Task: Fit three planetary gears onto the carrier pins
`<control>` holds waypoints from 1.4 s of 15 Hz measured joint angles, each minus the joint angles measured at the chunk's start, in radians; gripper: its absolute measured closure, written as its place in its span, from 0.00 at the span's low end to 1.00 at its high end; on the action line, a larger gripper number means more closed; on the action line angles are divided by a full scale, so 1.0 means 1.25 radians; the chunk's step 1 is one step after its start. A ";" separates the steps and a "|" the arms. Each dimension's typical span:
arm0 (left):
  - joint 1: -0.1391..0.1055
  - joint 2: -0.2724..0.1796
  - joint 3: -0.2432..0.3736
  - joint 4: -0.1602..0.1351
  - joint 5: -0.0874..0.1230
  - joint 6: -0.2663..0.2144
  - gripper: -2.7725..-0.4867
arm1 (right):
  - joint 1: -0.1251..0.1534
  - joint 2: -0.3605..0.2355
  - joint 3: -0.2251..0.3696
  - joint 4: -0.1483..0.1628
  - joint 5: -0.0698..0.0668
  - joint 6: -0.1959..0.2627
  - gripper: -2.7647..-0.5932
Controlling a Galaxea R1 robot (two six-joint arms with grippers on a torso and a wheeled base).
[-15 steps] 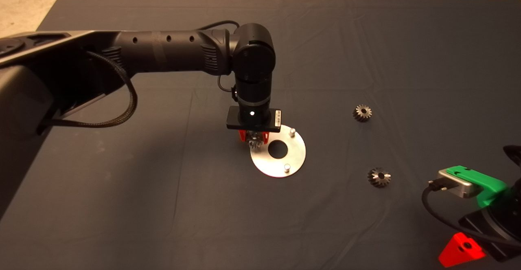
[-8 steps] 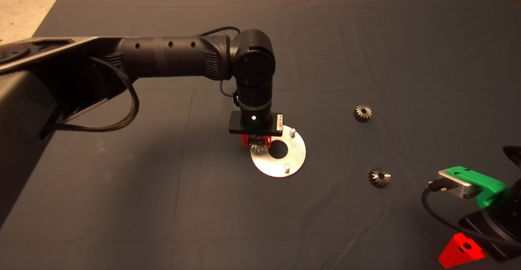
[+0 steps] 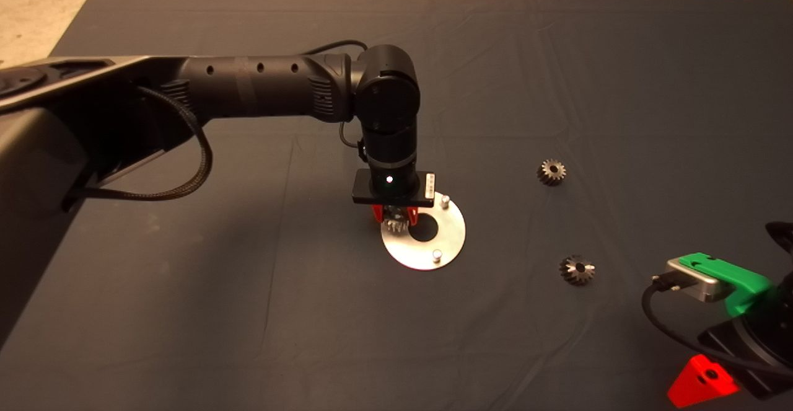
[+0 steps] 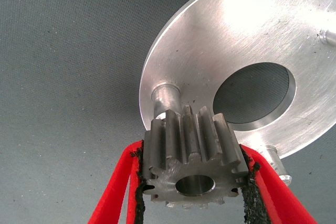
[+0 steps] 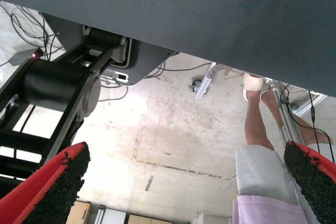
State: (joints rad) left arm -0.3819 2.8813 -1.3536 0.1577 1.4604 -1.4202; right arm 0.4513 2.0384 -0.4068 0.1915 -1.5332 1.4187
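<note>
I am holding one planetary gear (image 4: 191,163) in the left hand (image 4: 193,182), both pads closed against its toothed flanks, bore facing the wrist camera. Taking the carrier disc (image 3: 451,237) as the landmark, the gear is hanging over the disc's rim on the side toward the left arm, just beside the nearest carrier pin (image 4: 166,97) and not yet on it.

In my judgement the bore is sitting off the pin's axis, so I am planning a small lateral correction before any descent. I am keeping the gear face parallel to the disc; a tilted bore would likely bind on the pin's top edge. I am intending a slow lowering, releasing only once the gear seats flat.

The other two pins (image 3: 445,200) (image 3: 437,253) are standing bare on the disc. Two more gears (image 3: 551,172) (image 3: 577,269) are lying on the table well apart from the disc, toward the right arm.

The right hand (image 5: 184,182) is waiting parked beyond the table's near corner, fingers spread wide and empty; a person's legs (image 5: 260,145) are showing past it.
</note>
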 joint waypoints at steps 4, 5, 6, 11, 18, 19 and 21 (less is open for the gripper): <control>0.000 0.000 0.000 0.000 -0.001 0.000 0.80 | 0.000 0.000 0.000 0.000 0.000 0.000 0.01; 0.000 0.000 -0.001 0.000 -0.001 0.000 0.80 | 0.000 0.000 0.000 0.000 0.000 0.000 0.01; 0.000 0.000 -0.002 0.000 -0.001 0.000 0.80 | 0.000 0.000 0.000 0.000 0.000 0.000 0.01; -0.001 0.000 -0.007 -0.001 0.003 0.000 0.80 | 0.000 0.000 0.000 0.000 0.000 0.000 0.01; -0.001 0.000 -0.010 0.000 0.004 0.000 0.80 | 0.000 0.000 0.000 0.000 0.000 0.000 0.01; -0.001 0.000 -0.010 0.000 0.004 0.000 0.80 | 0.000 0.000 0.000 0.000 0.000 0.000 0.01; -0.001 0.000 -0.010 0.000 0.005 0.000 0.80 | 0.000 0.000 0.000 0.000 0.000 0.000 0.01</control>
State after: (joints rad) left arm -0.3828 2.8817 -1.3666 0.1581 1.4668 -1.4202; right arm 0.4517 2.0387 -0.4068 0.1915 -1.5332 1.4187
